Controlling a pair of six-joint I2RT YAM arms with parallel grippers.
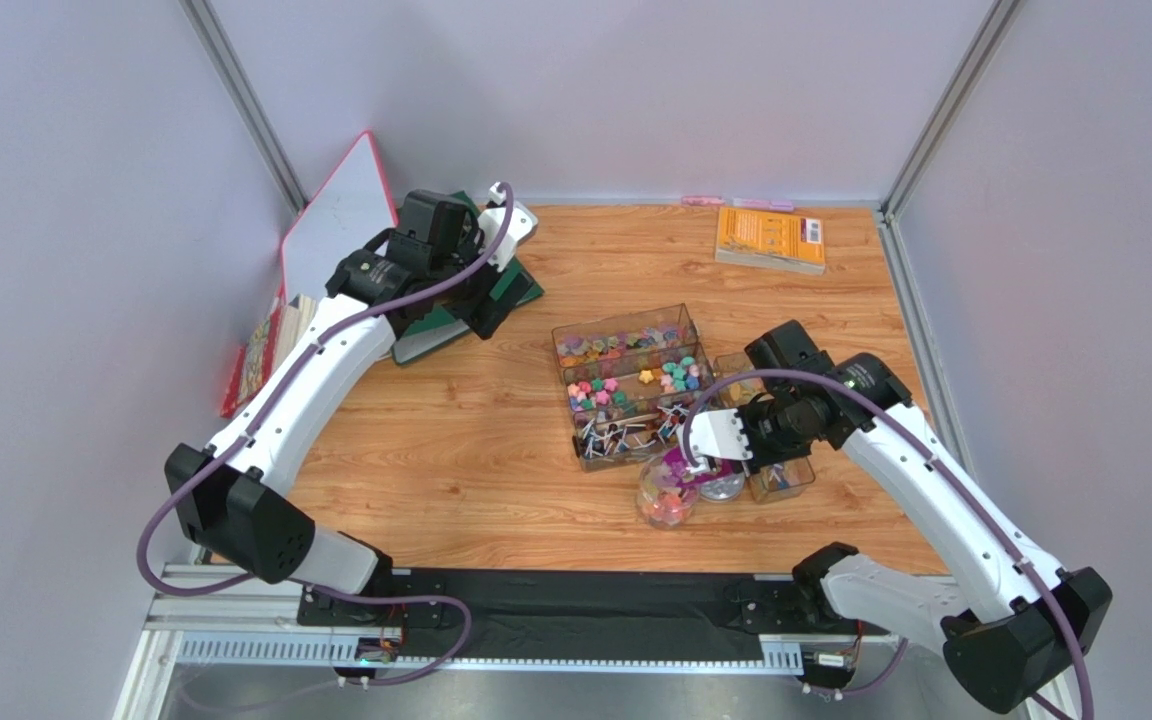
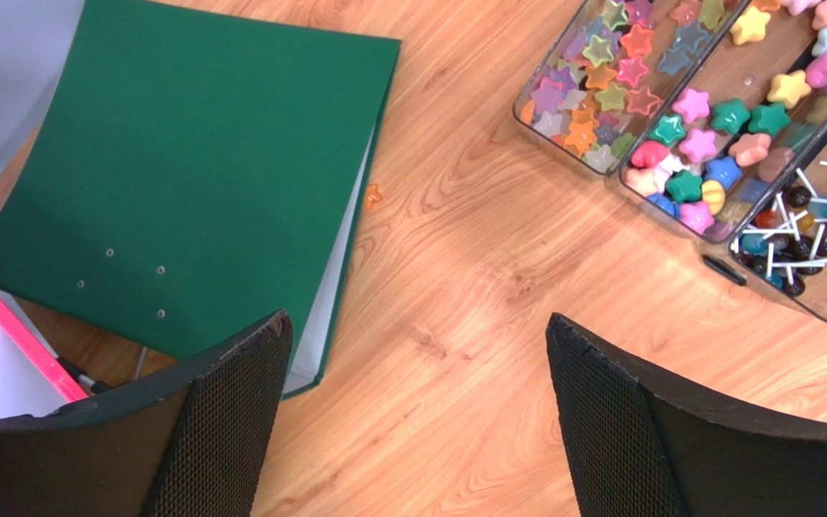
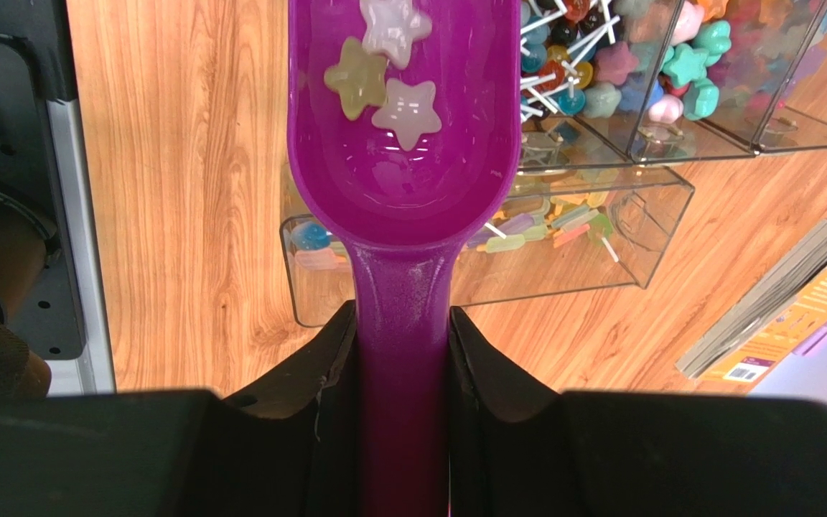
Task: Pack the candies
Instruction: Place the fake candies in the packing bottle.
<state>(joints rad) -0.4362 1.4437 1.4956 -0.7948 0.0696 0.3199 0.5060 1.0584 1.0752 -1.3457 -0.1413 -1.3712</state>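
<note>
The candies [image 1: 630, 378] fill a clear compartmented tray [image 1: 687, 320] mid-table: star and flower shapes [image 2: 698, 119] in mixed colours, and sticks with dark heads [image 2: 795, 242] in the nearest compartment. My right gripper [image 3: 404, 334] is shut on the handle of a purple scoop [image 3: 402, 172]. Three pale star candies [image 3: 385, 65] lie in its bowl, which hangs over a round clear jar in front of the tray. My left gripper [image 2: 418, 334] is open and holds nothing, high over bare wood beside a green binder [image 2: 191, 183]. From above, the left gripper [image 1: 512, 233] is at the back left and the right gripper [image 1: 717, 438] is just right of the tray.
An orange book [image 1: 770, 237] lies at the back right. A white board with a pink edge [image 1: 334, 218] leans in the back left corner. One stray orange candy [image 2: 373, 195] sits on the wood by the binder's edge. Walls close in on both sides.
</note>
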